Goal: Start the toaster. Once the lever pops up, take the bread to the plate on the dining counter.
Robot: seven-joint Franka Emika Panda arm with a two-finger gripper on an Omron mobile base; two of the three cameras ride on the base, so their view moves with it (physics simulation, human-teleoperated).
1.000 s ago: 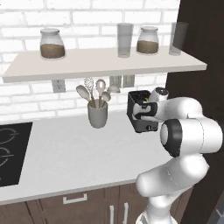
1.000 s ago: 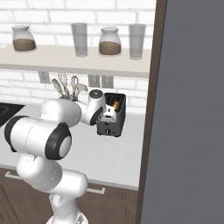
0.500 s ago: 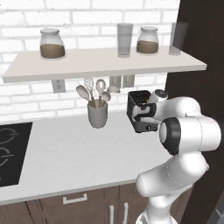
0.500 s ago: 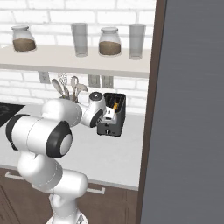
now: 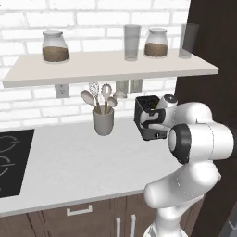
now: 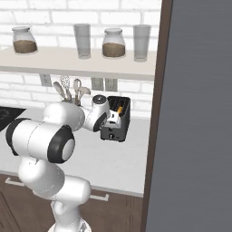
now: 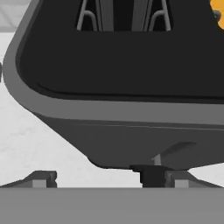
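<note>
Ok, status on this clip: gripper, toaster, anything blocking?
Gripper open, empty, at the boxy dark grey toaster's front. Bread in slot. Nothing blocking.

A kitchen wall of white brick backs a pale grey worktop. A long pale shelf hangs on the wall above the worktop. On the shelf stand two lidded glass jars of brown contents and two clear drinking glasses. Below the shelf, wall sockets sit on the brick. A grey utensil cup stands on the worktop under the shelf. A black hob lies at the worktop's left end. Dark wood cabinets run beneath. A tall dark panel rises right of the shelf.
</note>
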